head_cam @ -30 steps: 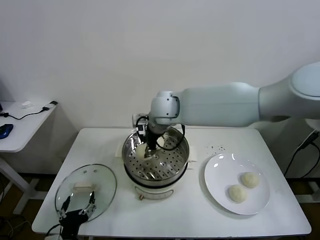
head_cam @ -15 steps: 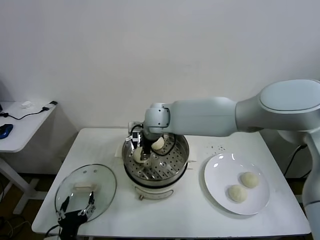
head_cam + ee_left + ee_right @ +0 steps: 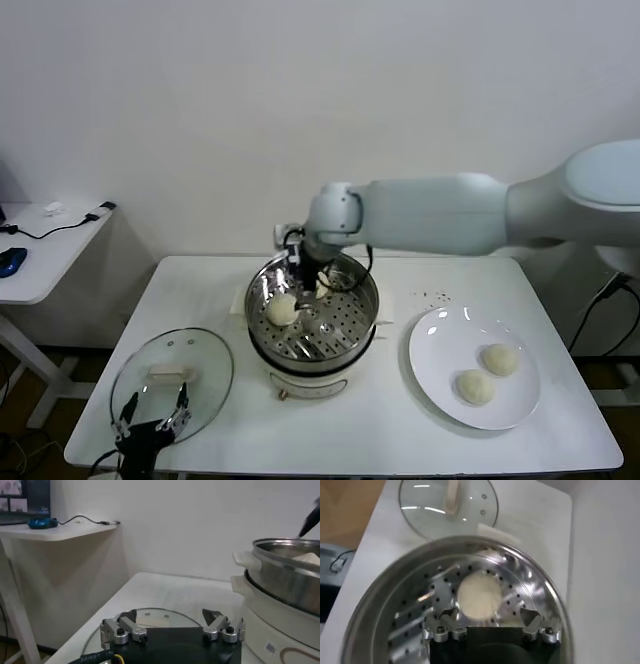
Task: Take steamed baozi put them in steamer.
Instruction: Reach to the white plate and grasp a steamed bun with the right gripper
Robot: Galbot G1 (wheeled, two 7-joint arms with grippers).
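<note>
Over the steamer (image 3: 312, 330), right gripper (image 3: 490, 621) jaws apart above a baozi (image 3: 479, 597), left gripper (image 3: 172, 626) open

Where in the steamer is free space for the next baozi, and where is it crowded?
Inside the steamer, the perforated tray is bare along its near and right side. The far-left part is crowded: two baozi lie there, with the open right hand above them.

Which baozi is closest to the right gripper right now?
The baozi lying on the steamer tray's left side, directly under the open right gripper. A second sits farther back in the steamer; two remain on the plate.
</note>
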